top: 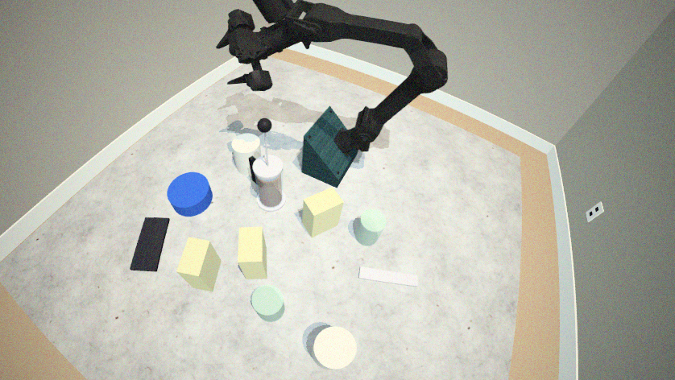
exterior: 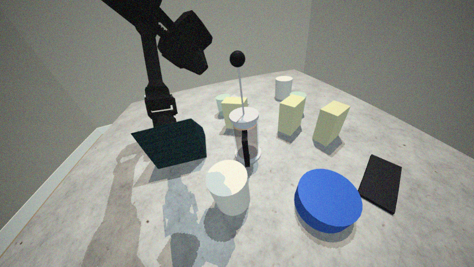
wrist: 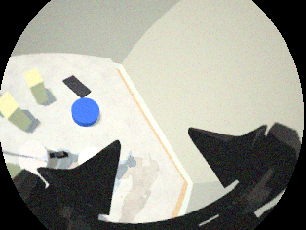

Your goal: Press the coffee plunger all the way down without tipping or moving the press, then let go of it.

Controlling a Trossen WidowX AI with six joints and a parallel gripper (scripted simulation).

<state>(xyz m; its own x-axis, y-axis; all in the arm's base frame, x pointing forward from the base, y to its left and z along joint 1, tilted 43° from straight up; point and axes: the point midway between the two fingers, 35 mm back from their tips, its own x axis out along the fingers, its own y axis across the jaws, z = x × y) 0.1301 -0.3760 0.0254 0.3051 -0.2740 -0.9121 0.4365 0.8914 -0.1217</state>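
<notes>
The black robot gripper (top: pixel 247 64) is wide open and holds nothing. It hangs high in the air, up and off to one side of the glass coffee press with a white lid (top: pixel 269 183). The press stands upright on the grey speckled table (top: pixel 424 226), right next to a cream cylinder (top: pixel 245 150). Its thin rod sticks far up, with the round black knob (exterior: pixel 237 59) on top. A flat blue round block (exterior: pixel 327 198) sits near the press.
</notes>
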